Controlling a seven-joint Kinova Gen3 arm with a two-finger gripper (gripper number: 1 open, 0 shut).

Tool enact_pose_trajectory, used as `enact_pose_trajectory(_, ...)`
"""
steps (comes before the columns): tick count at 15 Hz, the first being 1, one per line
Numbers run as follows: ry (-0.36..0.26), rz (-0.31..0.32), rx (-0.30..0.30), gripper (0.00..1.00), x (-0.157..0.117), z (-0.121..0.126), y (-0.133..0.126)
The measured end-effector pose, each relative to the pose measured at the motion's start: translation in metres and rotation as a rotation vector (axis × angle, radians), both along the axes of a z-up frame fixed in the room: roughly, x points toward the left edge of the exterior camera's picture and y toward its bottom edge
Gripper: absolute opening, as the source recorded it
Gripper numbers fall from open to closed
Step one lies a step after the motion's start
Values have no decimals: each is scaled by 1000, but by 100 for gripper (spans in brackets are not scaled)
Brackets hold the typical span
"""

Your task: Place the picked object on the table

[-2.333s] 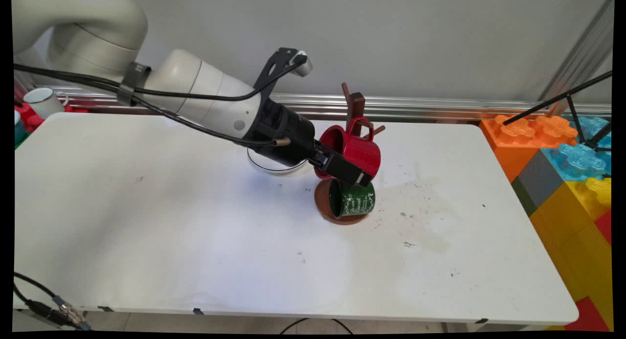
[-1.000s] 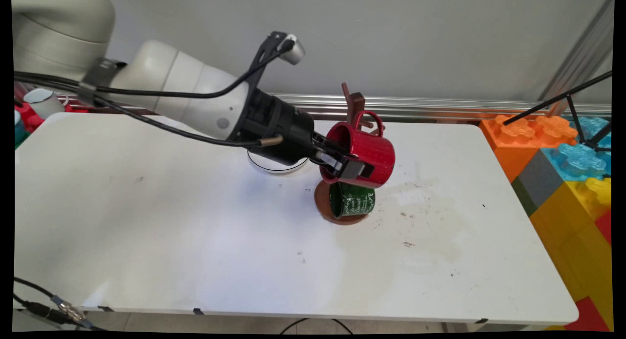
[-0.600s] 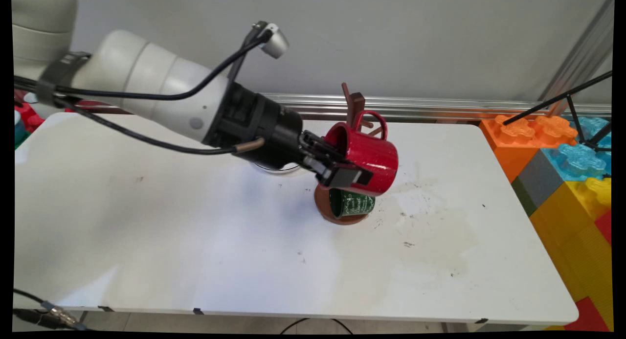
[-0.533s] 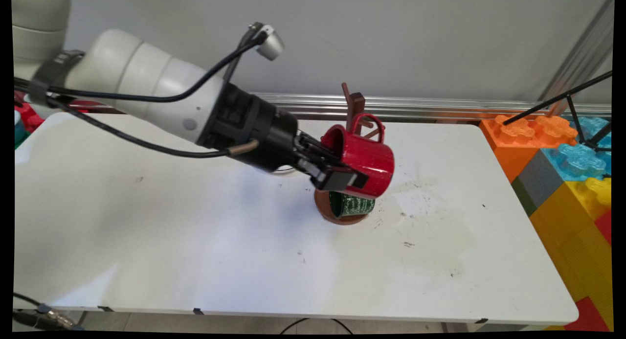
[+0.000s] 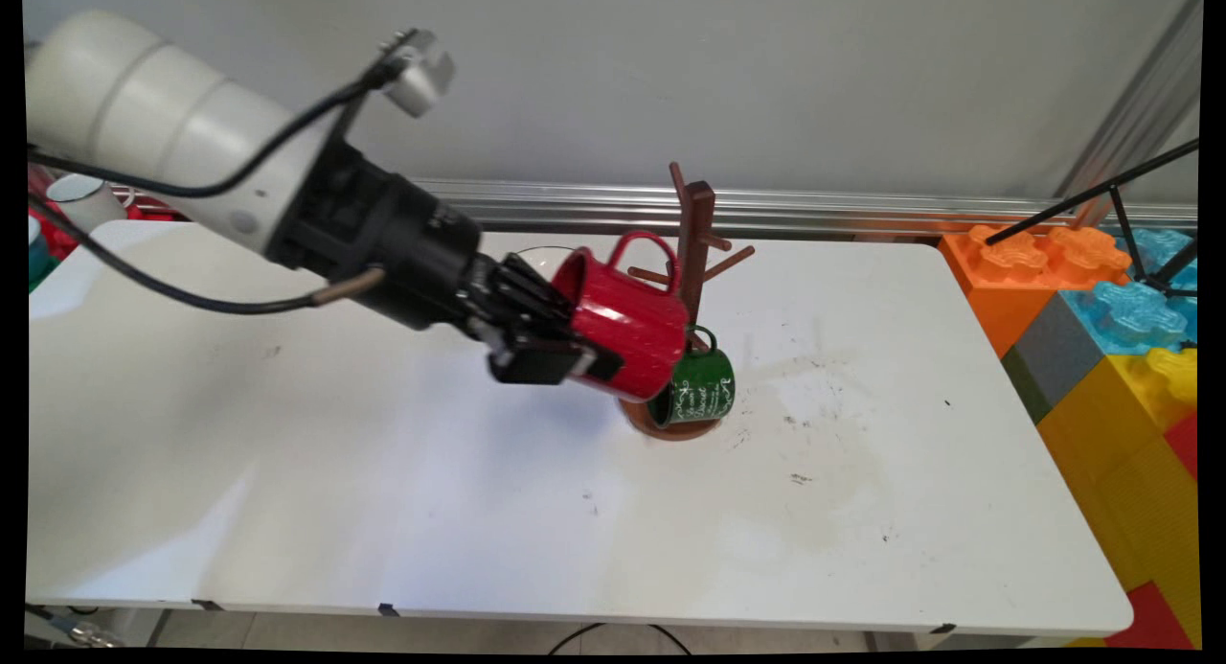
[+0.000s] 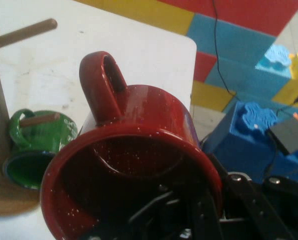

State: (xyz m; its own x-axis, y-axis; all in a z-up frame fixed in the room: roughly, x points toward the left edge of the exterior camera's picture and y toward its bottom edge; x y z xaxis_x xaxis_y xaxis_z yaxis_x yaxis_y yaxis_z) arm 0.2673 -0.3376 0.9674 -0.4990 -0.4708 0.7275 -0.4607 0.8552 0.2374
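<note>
My gripper (image 5: 560, 350) is shut on the rim of a red speckled mug (image 5: 627, 331), one finger inside and one outside the wall. I carry the mug on its side above the table, handle up, just left of a brown wooden mug tree (image 5: 692, 238). In the hand view the red mug (image 6: 139, 165) fills the middle with its open mouth toward the camera. A green mug (image 5: 697, 388) hangs by its handle on a low peg of the tree, above the tree's round base. The green mug (image 6: 36, 145) and a peg (image 6: 24, 32) show at the left of the hand view.
A white dish's rim (image 5: 536, 254) peeks out behind the gripper. Large toy building blocks (image 5: 1111, 329) stand past the table's right end. A white mug (image 5: 81, 199) sits at the far left beyond the table. Dark specks mark the white table (image 5: 843, 424) right of the tree.
The arm has pulled back to the left with the red mug, drawing it away from the mug tree's pegs. The green mug, partly covered before, shows hanging on its peg.
</note>
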Motion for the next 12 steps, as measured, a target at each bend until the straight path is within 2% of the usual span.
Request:
enact_pose_trajectory(3, -61, -61, -20, 0, 24, 8, 6)
enact_pose_trajectory(6, -157, -106, -41, 0, 48, 12, 7)
enact_pose_trajectory(12, -353, -180, -75, 0, 74, 5, -11)
